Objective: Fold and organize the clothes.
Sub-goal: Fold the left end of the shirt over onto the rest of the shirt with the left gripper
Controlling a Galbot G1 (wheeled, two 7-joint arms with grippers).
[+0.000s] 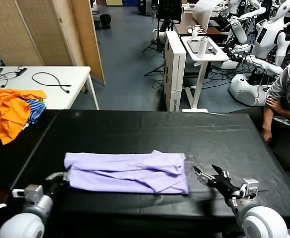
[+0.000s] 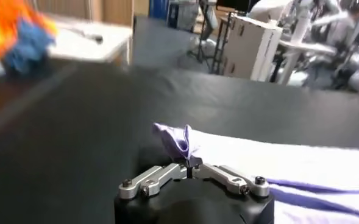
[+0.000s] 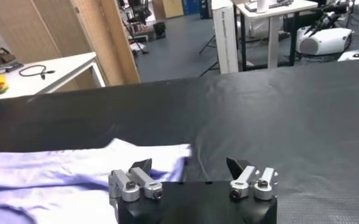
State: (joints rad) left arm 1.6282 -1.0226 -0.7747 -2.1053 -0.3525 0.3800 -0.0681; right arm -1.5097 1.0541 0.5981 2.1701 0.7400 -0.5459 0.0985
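The clothes, a pale lavender T-shirt, lie folded into a long band on the black table. My left gripper is at the shirt's left end. In the left wrist view this gripper is shut on a pinched-up corner of the lavender fabric. My right gripper sits low over the table just right of the shirt's right edge. In the right wrist view it stands open with nothing between its fingers, and the shirt's edge lies just ahead of one finger.
A bright orange and blue-striped heap of garments lies at the table's far left. Behind it stands a white table with a black cable. A seated person is at the right end. A white cabinet stands beyond the table.
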